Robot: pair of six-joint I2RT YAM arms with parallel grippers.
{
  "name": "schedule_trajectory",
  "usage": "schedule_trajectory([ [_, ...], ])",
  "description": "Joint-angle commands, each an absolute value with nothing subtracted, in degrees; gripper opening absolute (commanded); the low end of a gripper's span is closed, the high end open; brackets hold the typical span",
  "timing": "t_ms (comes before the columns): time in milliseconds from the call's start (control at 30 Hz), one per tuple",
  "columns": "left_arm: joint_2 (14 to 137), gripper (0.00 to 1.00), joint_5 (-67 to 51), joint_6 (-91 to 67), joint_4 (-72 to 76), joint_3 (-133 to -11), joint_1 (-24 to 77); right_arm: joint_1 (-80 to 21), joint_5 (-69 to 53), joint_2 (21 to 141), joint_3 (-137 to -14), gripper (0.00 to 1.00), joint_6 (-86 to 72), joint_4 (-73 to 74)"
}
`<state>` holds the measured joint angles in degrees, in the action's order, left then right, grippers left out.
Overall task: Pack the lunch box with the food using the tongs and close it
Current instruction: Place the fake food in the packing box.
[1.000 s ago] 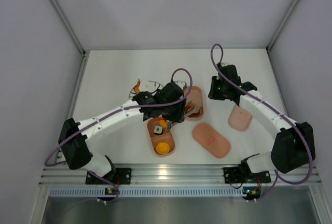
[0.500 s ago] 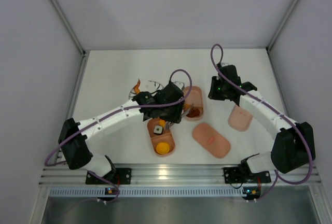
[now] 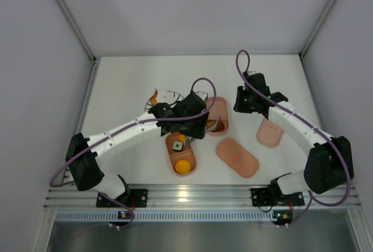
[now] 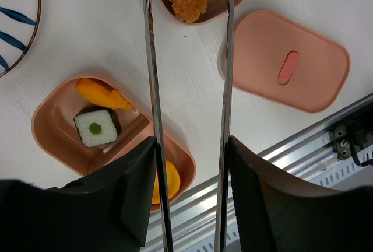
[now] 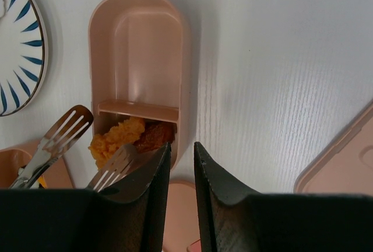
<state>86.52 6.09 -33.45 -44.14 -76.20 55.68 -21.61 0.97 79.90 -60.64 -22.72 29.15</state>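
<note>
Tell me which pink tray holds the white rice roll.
The tray nearer the arm bases; its roll lies beside orange pieces. The other tray holds only fried pieces.

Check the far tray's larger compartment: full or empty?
Empty: in the right wrist view the far tray shows bare pink floor there; the food pieces sit in its smaller compartment.
</note>
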Motion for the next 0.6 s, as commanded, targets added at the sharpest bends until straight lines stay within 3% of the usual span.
schedule_trajectory([
  [0, 84.03, 0.55, 7.73, -33.13, -44.03, -79.10, 56.07, -22.41, 1.32, 79.72, -61.00, 0.22, -23.20, 26.02],
  [367, 81.21, 0.45, 10.02, -33.84, -47.81, -80.60, 56.07, -22.41, 1.32, 79.28, -61.35, 0.22, -23.03, 26.37],
  [567, 79.81, 0.30, 9.84, -34.36, -50.18, -79.63, 56.69, -22.41, 1.32, 79.63, -61.17, 0.22, -23.03, 26.28],
])
